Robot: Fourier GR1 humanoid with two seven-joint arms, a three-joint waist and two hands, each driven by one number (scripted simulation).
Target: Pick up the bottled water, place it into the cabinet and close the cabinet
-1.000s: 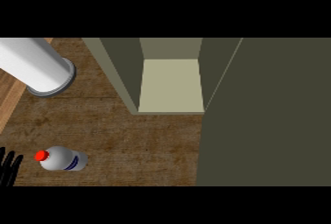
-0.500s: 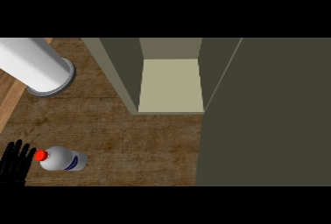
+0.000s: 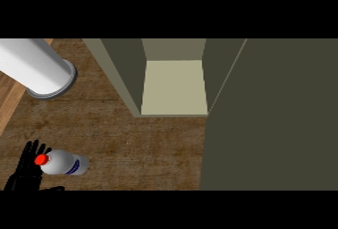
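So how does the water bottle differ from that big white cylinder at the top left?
The water bottle is small, with a red cap and a blue label band; the white cylinder is far larger, plain, with a grey rim. The bottle sits beside the left hand; the cylinder lies far from it. Both are whitish and round-bodied.

Bottled water (image 3: 64,162): clear bottle with red cap and blue label band, standing at the near left of the counter. Cabinet (image 3: 173,85): olive-grey, door open, pale interior shelf visible, at the far centre.

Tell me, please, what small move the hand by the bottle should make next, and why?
Probably curl the left hand round the bottled water: its straight fingers stand just left of the red cap, nothing is gripped yet, and the cabinet is open.
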